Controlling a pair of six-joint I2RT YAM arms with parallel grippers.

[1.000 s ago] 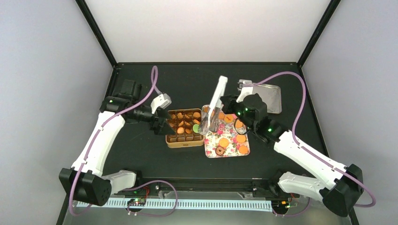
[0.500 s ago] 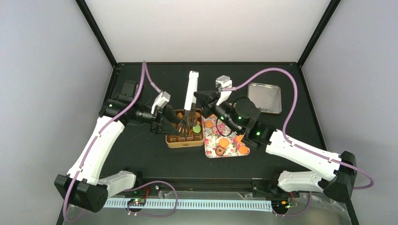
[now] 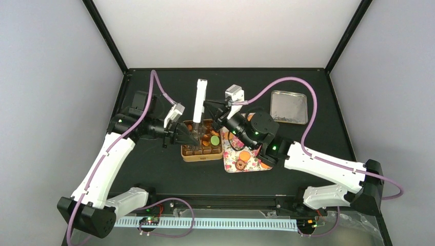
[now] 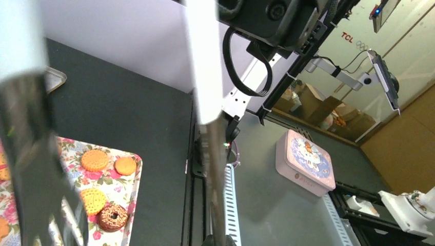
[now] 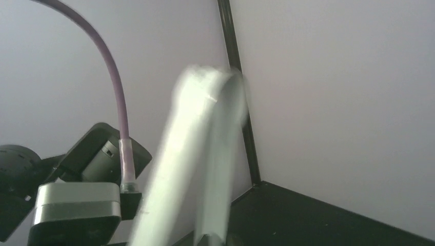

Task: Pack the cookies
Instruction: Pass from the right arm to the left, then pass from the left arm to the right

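Several round orange cookies (image 3: 245, 155) lie on a floral tray (image 3: 229, 165); the left wrist view shows two of them (image 4: 95, 160) and a brown ring-shaped one (image 4: 113, 217). More cookies (image 3: 205, 136) and a green one (image 3: 215, 139) sit in a gold square tin (image 3: 201, 156). White-handled metal tongs (image 3: 199, 100) stand upright over the tin. My left gripper (image 3: 191, 134) is open beside their lower metal part (image 4: 215, 179). My right gripper (image 3: 211, 111) is right beside the tongs' handle (image 5: 205, 154); its fingers are hidden.
A silver lid (image 3: 289, 106) lies at the back right of the black table. Beyond the table's near edge, a pink tin (image 4: 305, 163) rests on a grey surface. Both arms crowd the space above the tin.
The right arm carried the tongs left from the floral tray to over the tin. My left gripper stayed open near their lower part, and both arms drew closer together.
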